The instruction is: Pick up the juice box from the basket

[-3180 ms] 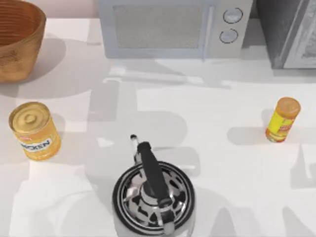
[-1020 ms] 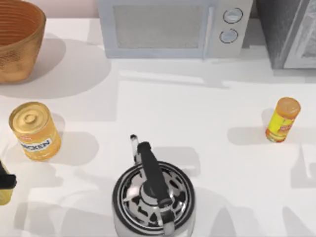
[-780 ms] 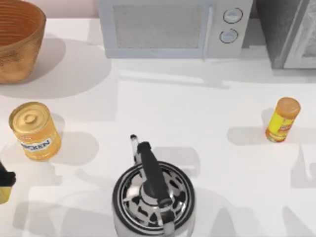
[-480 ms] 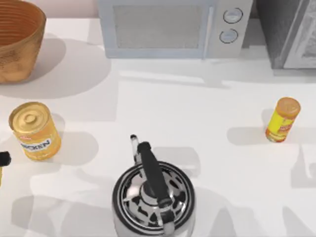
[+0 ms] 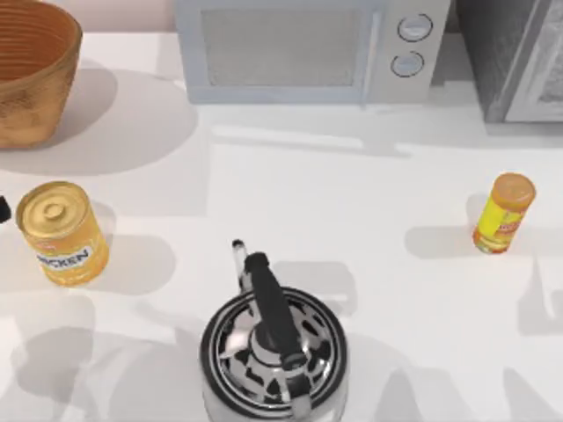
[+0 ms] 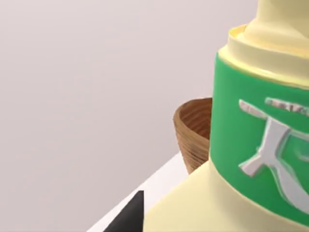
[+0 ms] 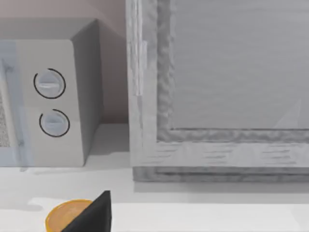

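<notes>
Left wrist view: juice box [image 6: 260, 159] close; left fingers' state untellable, moved off-frame since.

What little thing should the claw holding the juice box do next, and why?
Probably just hold tight and lift a bit higher. The left claw, at the table's left edge, seems to hold the pale yellow juice box with a green label close up, already outside the round brown wicker basket behind it. The right claw waits by the grey microwave.

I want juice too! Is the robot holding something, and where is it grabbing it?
The left gripper seems to hold the juice box, close before its camera; where on the carton it grips is hidden.
</notes>
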`<state>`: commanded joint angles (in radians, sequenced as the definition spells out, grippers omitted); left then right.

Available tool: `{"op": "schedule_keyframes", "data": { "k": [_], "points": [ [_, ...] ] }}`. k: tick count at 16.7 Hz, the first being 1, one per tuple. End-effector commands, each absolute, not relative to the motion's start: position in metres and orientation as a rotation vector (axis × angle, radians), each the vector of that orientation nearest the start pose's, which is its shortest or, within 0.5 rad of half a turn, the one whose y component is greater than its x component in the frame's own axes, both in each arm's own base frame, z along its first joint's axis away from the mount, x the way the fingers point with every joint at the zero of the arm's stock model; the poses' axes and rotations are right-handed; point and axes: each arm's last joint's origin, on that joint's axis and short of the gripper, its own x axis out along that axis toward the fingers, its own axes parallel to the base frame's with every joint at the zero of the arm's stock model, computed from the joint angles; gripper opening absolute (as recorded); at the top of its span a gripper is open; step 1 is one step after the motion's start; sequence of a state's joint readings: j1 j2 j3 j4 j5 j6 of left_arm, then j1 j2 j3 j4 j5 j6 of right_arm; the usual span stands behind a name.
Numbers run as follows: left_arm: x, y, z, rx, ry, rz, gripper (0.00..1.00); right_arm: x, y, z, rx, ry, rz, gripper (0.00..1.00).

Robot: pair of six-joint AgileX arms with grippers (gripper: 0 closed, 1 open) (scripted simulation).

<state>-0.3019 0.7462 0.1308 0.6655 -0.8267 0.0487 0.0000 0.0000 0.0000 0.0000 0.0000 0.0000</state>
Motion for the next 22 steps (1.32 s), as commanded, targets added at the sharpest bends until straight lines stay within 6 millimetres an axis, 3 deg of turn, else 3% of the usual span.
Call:
{"op": "schedule_keyframes", "data": {
  "k": [8, 15, 22],
  "points": [
    [0.173, -0.046, 0.186, 0.005, -0.013, 0.758, 0.0, 0.106, -0.001, 0.16, 0.0, 0.0, 0.0, 1.0],
    [0.176, -0.044, 0.181, 0.012, -0.007, 0.765, 0.0, 0.106, -0.001, 0.16, 0.0, 0.0, 0.0, 1.0],
    [0.197, -0.03, 0.156, 0.001, -0.017, 0.766, 0.0, 0.106, -0.001, 0.16, 0.0, 0.0, 0.0, 1.0]
  ]
}}
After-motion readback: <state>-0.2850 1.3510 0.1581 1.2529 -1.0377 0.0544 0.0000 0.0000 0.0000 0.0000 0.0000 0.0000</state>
